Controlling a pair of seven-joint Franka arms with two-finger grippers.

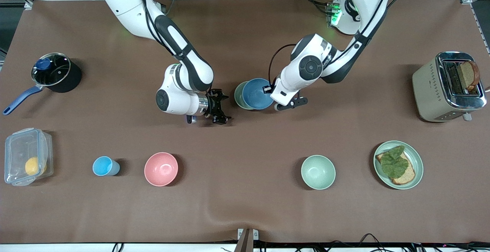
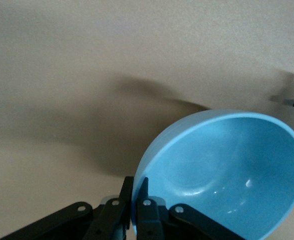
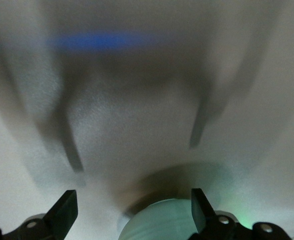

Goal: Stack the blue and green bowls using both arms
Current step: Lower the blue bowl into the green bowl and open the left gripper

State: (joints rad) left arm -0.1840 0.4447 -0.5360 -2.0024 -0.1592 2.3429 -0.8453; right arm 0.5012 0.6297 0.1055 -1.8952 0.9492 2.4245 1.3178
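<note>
Left gripper (image 2: 136, 212) is clamping the rim of the blue bowl (image 1: 257, 93), holding it tilted over the middle of the table (image 1: 245, 206), overlapping the green bowl (image 1: 239, 95) in view; whether it is inside, just against or clear of it cannot be told. Right gripper (image 1: 219, 110) is sitting beside the green bowl with fingers spread wide, holding nothing. A second green bowl (image 1: 318, 172) is resting near the front edge, well apart from the pair.
</note>
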